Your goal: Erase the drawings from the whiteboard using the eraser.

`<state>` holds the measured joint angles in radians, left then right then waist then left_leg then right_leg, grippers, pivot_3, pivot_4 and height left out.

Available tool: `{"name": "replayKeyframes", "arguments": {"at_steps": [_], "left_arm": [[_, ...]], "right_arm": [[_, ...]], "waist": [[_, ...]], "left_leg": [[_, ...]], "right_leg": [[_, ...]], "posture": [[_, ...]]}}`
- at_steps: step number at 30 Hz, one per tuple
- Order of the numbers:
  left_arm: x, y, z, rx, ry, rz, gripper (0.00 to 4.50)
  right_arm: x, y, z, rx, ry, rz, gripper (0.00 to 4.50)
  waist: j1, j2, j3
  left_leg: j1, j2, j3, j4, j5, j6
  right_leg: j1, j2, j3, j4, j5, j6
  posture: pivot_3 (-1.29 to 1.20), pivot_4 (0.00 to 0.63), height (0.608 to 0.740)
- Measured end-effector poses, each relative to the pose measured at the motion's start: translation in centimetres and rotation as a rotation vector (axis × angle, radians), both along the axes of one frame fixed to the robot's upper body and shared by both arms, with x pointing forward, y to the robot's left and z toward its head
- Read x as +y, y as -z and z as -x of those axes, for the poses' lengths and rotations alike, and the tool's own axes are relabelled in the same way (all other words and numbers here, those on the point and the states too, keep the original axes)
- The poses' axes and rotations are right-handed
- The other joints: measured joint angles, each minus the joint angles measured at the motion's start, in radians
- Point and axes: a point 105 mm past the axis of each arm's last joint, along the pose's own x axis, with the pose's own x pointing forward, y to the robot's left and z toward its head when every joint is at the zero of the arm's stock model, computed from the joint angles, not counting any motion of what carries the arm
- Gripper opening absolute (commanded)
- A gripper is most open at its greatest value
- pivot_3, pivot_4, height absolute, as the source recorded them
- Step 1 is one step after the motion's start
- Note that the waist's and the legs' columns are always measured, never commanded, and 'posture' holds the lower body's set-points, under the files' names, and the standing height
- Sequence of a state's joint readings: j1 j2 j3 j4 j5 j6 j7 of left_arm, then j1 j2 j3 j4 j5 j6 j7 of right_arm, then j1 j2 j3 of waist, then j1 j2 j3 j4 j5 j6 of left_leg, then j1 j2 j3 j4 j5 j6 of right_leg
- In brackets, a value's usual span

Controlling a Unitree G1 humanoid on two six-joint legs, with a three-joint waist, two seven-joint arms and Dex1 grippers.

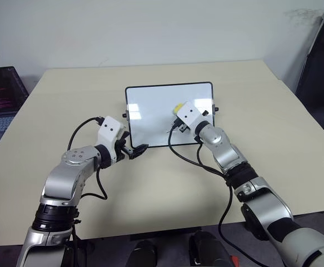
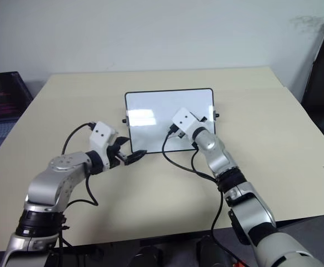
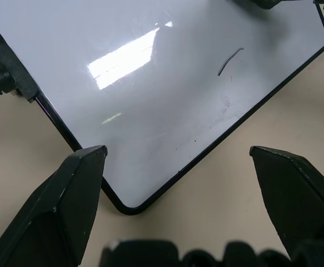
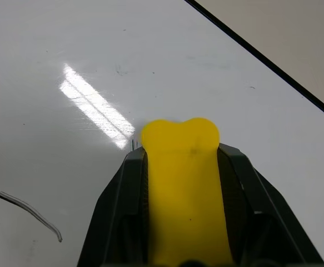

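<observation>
Clamping the yellow eraser (image 1: 178, 107), the right gripper (image 1: 179, 111) is hovering over the whiteboard (image 1: 150, 111) at centre frame in the left eye view; the left gripper (image 1: 137, 150) is waiting by the board's lower left corner. In the left wrist view its jaws are standing apart around that corner, and one drawing (image 3: 229, 60) is showing at upper right. In the right wrist view both fingers are squeezing the eraser above the board, the stroke lying at lower left. Wiping well probably means dragging the eraser squarely across that stroke with even pressure. Count: one whiteboard, one eraser, one visible stroke.
</observation>
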<state>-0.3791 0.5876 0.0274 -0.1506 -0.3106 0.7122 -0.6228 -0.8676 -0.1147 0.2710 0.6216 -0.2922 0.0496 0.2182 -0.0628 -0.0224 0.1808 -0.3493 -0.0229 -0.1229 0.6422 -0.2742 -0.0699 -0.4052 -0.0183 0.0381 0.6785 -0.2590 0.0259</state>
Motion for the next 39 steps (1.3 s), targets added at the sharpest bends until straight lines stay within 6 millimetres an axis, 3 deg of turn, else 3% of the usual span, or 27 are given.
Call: {"name": "replayKeyframes", "arguments": {"at_steps": [12, 28, 34, 39], "left_arm": [[-0.1, 0.0, 0.0, -0.003, 0.003, -0.001, 4.50], [-0.7, 0.2, -0.1, -0.004, 0.025, 0.002, 4.50], [-0.7, 0.3, -0.2, 0.002, 0.024, 0.005, 4.50], [-0.7, 0.3, -0.2, 0.001, 0.023, 0.007, 4.50]], "right_arm": [[0.6, 0.4, 0.3, 0.042, -0.018, 0.010, 1.32], [-1.1, 2.4, 1.7, 0.119, 0.002, 0.012, 1.32], [-1.5, 2.7, 2.2, 0.180, 0.003, -0.050, 1.32], [-1.1, 2.7, 3.1, 0.253, -0.030, -0.207, 1.32]], "waist": [[-0.002, 0.000, 0.000], [0.005, -0.001, 0.000], [0.005, -0.001, 0.000], [0.006, -0.001, 0.001]], "left_leg": [[0.000, 0.000, 0.000, -0.001, 0.000, 0.000], [0.000, 0.000, 0.000, 0.000, 0.000, 0.000], [0.000, 0.000, -0.001, 0.000, 0.000, 0.000], [-0.002, 0.000, -0.001, -0.001, 0.000, 0.000]], "right_leg": [[0.000, 0.000, 0.000, 0.000, 0.000, 0.000], [0.000, 0.000, 0.000, -0.001, 0.000, 0.000], [0.001, 0.000, 0.000, -0.001, 0.000, 0.000], [-0.001, 0.000, -0.001, -0.003, 0.000, 0.000]], "posture": [[0.00, 0.150, 0.740], [0.00, 0.150, 0.740], [0.00, 0.150, 0.740], [0.00, 0.150, 0.740]]}}
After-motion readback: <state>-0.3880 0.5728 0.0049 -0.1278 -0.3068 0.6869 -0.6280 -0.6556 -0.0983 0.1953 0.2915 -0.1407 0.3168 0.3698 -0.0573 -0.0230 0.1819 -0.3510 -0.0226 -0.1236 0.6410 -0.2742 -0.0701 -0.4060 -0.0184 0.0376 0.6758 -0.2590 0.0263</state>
